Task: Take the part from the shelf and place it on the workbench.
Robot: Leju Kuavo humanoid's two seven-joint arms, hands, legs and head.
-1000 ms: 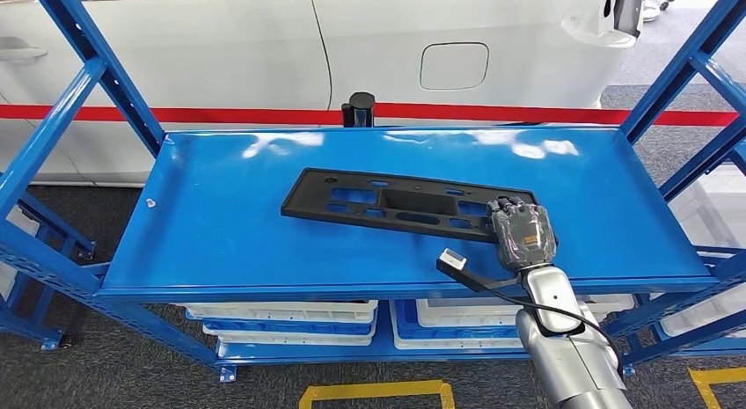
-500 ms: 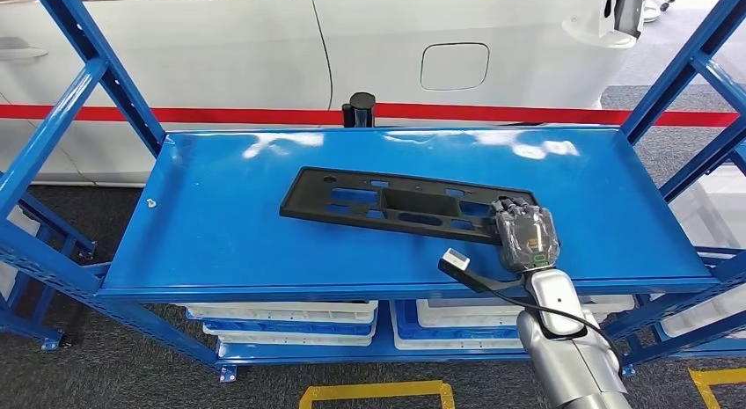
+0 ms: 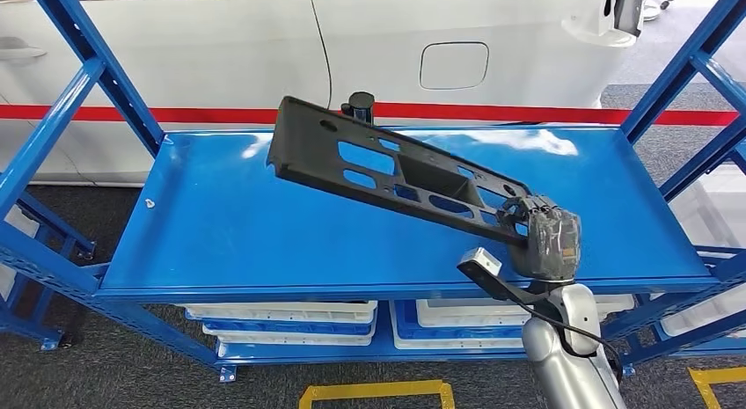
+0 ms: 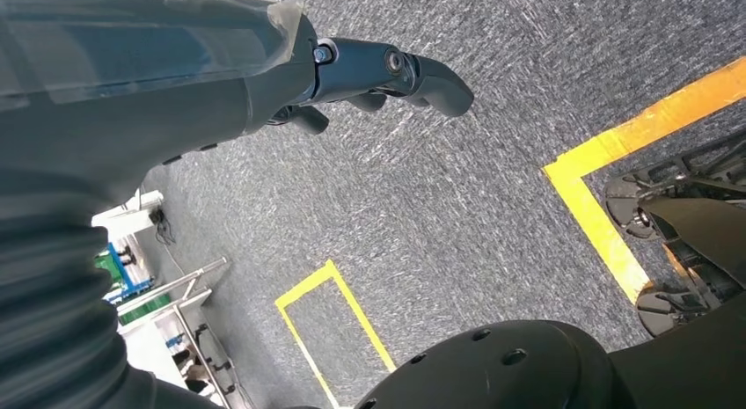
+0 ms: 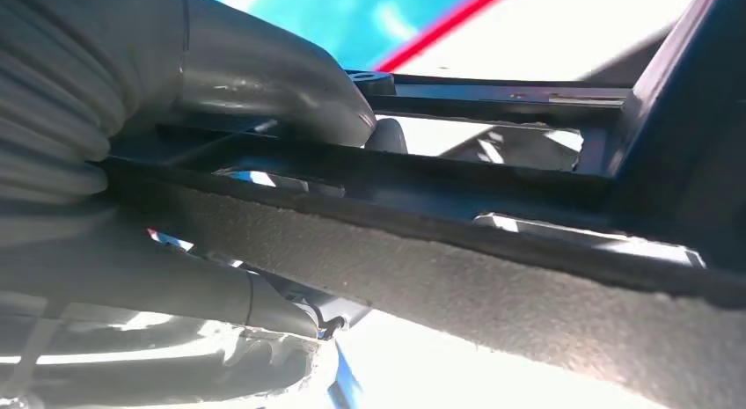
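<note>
The right hand (image 3: 544, 240) grips one end of the black part (image 3: 396, 173) (a long perforated panel), holding it clear above the blue shelf (image 3: 220, 233), with the far end tilted upward toward the white car (image 3: 220, 48). The left hand (image 4: 378, 70) holds nothing, fingers loosely curled above grey carpet (image 4: 457, 207).

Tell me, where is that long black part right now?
In the head view, the black part is tilted above the blue shelf, gripped at its right end by the right hand.
</note>
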